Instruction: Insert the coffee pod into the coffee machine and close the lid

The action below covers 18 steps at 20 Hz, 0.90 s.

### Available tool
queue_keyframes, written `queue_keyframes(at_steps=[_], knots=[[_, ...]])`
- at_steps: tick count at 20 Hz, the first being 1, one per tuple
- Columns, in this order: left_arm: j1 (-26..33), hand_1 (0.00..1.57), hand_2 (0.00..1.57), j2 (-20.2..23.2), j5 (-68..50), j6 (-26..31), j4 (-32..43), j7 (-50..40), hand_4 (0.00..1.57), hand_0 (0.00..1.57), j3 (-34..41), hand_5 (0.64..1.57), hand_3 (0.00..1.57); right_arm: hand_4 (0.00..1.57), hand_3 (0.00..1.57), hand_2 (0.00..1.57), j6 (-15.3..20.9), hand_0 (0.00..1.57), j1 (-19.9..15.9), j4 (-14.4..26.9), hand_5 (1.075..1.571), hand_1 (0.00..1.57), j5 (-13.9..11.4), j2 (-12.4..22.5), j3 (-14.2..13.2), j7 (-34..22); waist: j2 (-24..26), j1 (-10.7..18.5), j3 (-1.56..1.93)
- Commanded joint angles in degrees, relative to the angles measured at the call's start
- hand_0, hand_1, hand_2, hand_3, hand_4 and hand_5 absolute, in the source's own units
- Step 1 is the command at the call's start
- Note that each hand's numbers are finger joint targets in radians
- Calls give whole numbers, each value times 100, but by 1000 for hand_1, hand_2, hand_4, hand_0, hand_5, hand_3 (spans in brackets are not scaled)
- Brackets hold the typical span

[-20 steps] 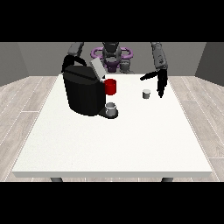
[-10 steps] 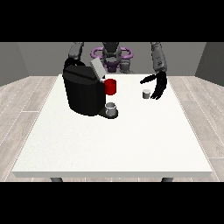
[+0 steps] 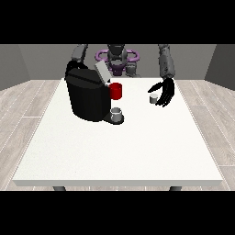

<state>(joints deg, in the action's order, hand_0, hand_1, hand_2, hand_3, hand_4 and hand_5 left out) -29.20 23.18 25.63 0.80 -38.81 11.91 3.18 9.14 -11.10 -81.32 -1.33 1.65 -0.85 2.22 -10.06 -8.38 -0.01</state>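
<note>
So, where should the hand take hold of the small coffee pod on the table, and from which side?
Probably at its round side wall. The coffee pod stands upright on the white table, apart from the coffee machine, so its sides are free. The hand at the view's right is already beside it, fingers spread toward it, so coming from that side looks shortest.

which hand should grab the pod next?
Probably the robot's left, the hand at the view's right: it is open right beside the coffee pod, fingers partly around it. The other arm is behind the coffee machine, its hand hidden.
</note>
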Motion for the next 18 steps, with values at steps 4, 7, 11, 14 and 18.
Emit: queue_keyframes(at_steps=[4, 7, 11, 14, 18], knots=[[-179, 719, 864, -61, 334, -550, 341, 411, 229, 719, 43, 1571, 649, 524, 0, 0, -68, 0, -140, 19, 1571, 0, 194, 98, -213, -196, 28, 62, -1], [-233, 837, 974, -138, 438, -912, 563, 478, 391, 837, 114, 1571, 737, 500, 0, 0, -68, 0, 24, -99, 1571, 0, 133, 6, -59, -124, 13, -41, -2], [-372, 971, 1086, -55, 771, -1278, 668, 536, 323, 971, -13, 1571, 863, 510, 0, 0, -176, 0, -65, -232, 1571, 0, 167, -33, 69, -205, -96, -186, -3], [-444, 899, 1011, 99, 1026, -761, 579, 204, 309, 899, -293, 1571, 776, 487, 0, 0, -135, 0, 5, 425, 1571, 0, 304, -36, -275, 366, 7, 68, 3], [-630, 1174, 1286, 123, 1015, -825, 733, 554, 412, 1174, -135, 1571, 1183, 398, 0, 0, 47, 0, -240, 361, 1571, 0, 219, -23, -209, 146, -83, 119, 0]])
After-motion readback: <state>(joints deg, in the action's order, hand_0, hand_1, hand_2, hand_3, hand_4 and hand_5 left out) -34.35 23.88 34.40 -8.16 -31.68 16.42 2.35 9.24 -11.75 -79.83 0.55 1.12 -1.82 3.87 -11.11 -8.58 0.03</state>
